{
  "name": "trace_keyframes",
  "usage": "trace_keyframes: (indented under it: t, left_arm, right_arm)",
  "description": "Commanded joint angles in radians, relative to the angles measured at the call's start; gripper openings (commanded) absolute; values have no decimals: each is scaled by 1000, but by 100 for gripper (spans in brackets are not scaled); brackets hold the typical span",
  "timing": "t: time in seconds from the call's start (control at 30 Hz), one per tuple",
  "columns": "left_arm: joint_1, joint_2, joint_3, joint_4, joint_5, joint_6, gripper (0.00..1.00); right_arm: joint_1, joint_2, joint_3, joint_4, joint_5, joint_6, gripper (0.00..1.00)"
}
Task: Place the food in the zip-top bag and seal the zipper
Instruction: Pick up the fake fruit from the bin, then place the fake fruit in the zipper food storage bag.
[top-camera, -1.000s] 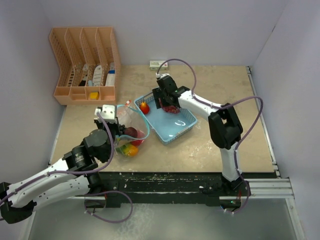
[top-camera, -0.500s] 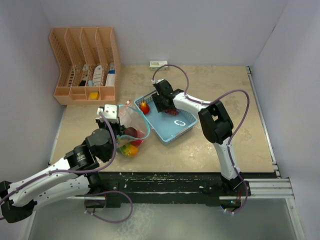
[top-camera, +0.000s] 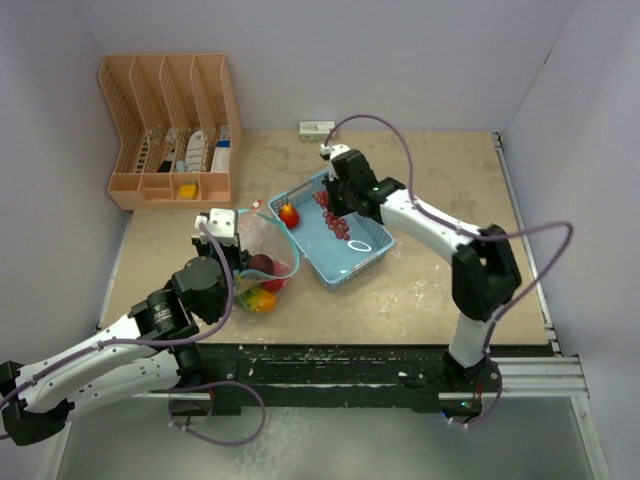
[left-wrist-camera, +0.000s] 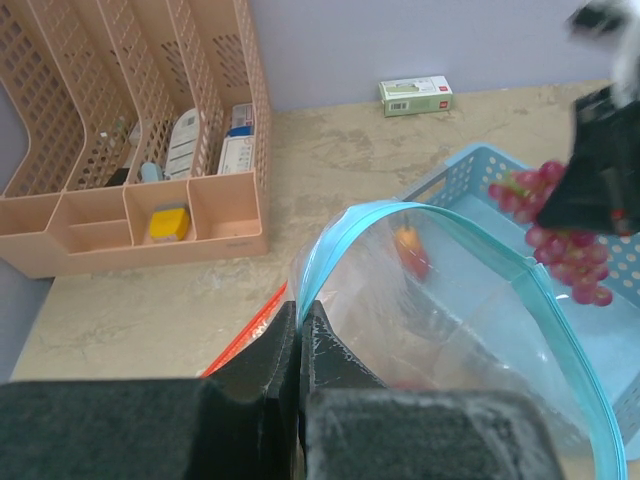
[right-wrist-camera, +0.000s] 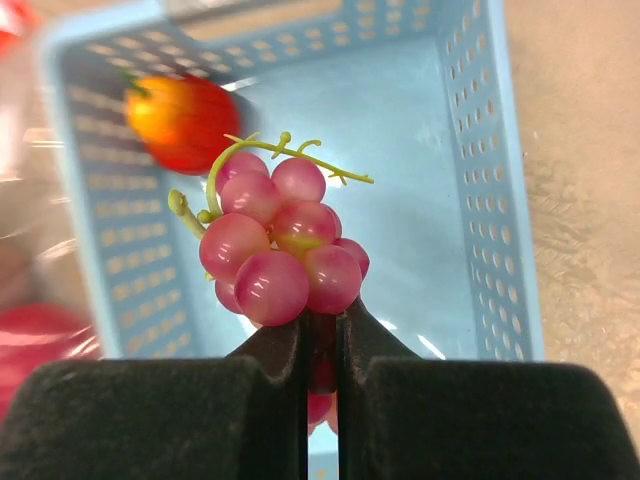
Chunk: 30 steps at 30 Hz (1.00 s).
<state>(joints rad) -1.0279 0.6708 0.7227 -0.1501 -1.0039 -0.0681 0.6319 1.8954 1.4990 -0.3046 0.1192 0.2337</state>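
A bunch of pink-red grapes (right-wrist-camera: 280, 250) with a green stem is pinched at its middle by my right gripper (right-wrist-camera: 322, 320), which is shut on it over the blue basket (right-wrist-camera: 480, 150). From above, the grapes (top-camera: 335, 218) hang below the right gripper (top-camera: 338, 203). A red-orange fruit (top-camera: 289, 214) lies in the basket's left corner. My left gripper (left-wrist-camera: 298, 312) is shut on the blue zipper rim of the clear zip-top bag (left-wrist-camera: 450, 330), holding its mouth open towards the basket. Inside the bag (top-camera: 262, 250) lie a dark red piece (top-camera: 262, 265) and a green-orange one (top-camera: 258, 298).
An orange slotted rack (top-camera: 170, 130) with white bottles and a yellow piece stands at the back left. A small white-green box (top-camera: 317, 128) lies against the back wall. The blue basket (top-camera: 365, 240) sits mid-table, touching the bag's mouth. Walls close in on three sides.
My right gripper has shut on the grapes in the basket, and its arm has swung its elbow out to the right. The left gripper and the bag have not moved.
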Motion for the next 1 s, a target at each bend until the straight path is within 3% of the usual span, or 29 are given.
trace_keyframes:
  t: [0.0,0.2,0.37,0.67,0.97]
  left_arm:
    - [3,1,50,9,-21,-17,0]
    - [4,5,44,5,-18,-29,0]
    - [3,29,42,20,-11,-28,0]
    - [4,58,46,32,2,-34,0]
    - [4,37,42,36,-5,-26,0]
  right_arm:
    - [-3,-265,-86,143,-126,65,0]
    - [-3,-515,-214,285,-282,145,0]
    - [9,-643,-344,508,-398,273,0]
    - [208,-575,-358,740,-369,335,0]
    - [230,-538,-431,806,-324,403,0]
